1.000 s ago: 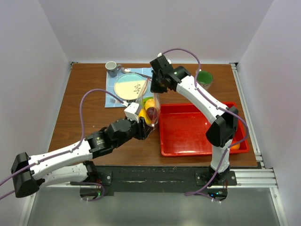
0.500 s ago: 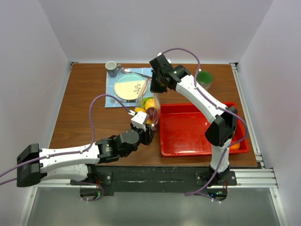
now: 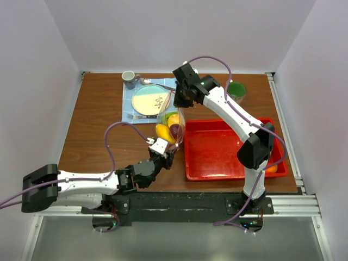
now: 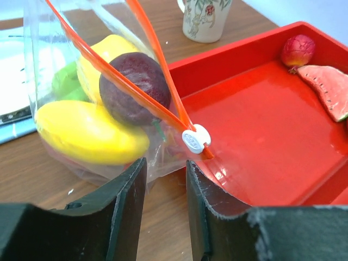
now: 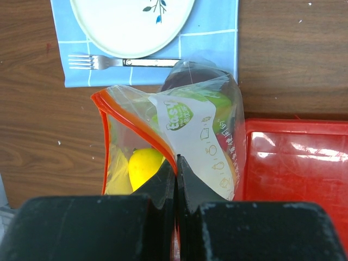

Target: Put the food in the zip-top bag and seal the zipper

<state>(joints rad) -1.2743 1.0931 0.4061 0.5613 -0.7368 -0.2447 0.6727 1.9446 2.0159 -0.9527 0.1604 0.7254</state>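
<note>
Moved: left gripper (image 4: 165, 163), lowered a little and turned since the earlier frame. Its jaws are apart and empty, lined up on the white slider (image 4: 196, 138) of the zipper (image 4: 136, 89), likely so you can run it shut.
Unmoved: right gripper (image 5: 175, 163), clamped on the mouth of the zip-top bag (image 5: 196, 130), holding it upright on the worktop (image 3: 92, 125), left of the red tray (image 4: 261, 136).
Food (image 4: 87, 130): yellow, purple and green pieces are bagged; more lie in the tray.
</note>
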